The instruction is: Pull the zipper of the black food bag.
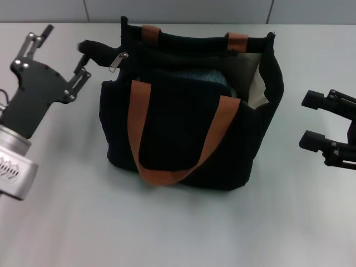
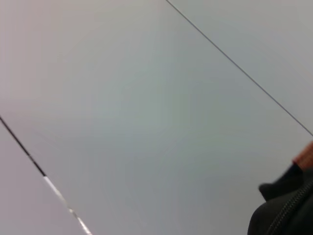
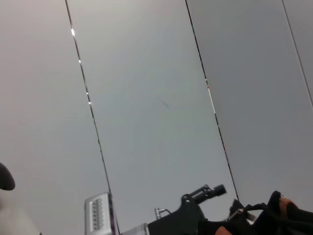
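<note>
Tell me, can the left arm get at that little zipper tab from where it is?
Probably yes. The left gripper sits open beside the bag's corner, and the zipper hangs just past its fingertips with nothing between.

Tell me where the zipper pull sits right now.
In the head view, the zipper hangs at the far left corner of the black food bag, just beyond the open left gripper.

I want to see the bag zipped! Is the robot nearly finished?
Not yet. The black food bag gapes open on top, so nothing looks zipped. The left claw is at the bag's far left corner, right beside the zipper; it is open and not gripping it. The right claw waits open, apart from the bag. The pull remains.
</note>
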You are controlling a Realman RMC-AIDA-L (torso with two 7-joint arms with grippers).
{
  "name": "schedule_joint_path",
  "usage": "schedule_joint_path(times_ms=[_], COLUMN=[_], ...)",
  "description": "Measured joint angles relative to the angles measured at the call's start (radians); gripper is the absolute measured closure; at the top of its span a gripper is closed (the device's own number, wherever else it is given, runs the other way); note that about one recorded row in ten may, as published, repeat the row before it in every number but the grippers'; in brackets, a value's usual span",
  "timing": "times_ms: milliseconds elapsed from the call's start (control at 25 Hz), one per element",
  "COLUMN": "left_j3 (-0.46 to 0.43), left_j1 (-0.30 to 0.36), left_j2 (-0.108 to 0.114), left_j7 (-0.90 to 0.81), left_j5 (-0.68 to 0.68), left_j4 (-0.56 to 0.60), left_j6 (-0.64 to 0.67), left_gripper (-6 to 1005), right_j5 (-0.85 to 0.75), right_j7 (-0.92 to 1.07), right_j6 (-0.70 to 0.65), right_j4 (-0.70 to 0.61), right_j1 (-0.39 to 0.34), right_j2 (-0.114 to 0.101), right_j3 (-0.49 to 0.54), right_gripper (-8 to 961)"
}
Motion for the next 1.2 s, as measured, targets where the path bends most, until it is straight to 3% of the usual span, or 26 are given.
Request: schedule_joint_path(times_ms=[520, 640, 840, 960, 1120, 1200], left_j3=[0.000, -0.004, -0.002, 0.002, 0.002, 0.002], left_j1=[0.016, 0.001, -0.013, -0.014, -0.017, -0.020], left_j2=[-0.001, -0.001, -0.002, -0.002, -0.002, -0.002], left_j7=[0.048, 0.201, 0.248, 0.258, 0.261, 0.261], left_j5=[0.009, 0.016, 0.017, 0.021, 0.037, 0.038], left_j4=[-0.019, -0.054, -0.057, -0.058, -0.058, -0.058], left_j6=[0.106, 0.131, 0.142, 0.173, 0.205, 0.206], left_gripper=[249, 250, 391, 648, 839, 863], right_j5=[0.035, 0.059, 0.065, 0.065, 0.078, 0.107], right_j7=[0.084, 0.217, 0.397, 0.491, 0.517, 0.517], right_j6=[-0.014, -0.017, -0.010, 0.039, 0.141, 0.211], right_j4=[-0.044, -0.092, -0.168, -0.172, -0.140, -0.107], right_j1=[0.031, 0.059, 0.142, 0.196, 0.247, 0.266], right_j2=[-0.003, -0.005, 0.000, 0.000, 0.007, 0.008], right_j3=[-0.002, -0.009, -0.037, -0.097, -0.205, -0.278], right_gripper=[118, 118, 118, 118, 118, 119])
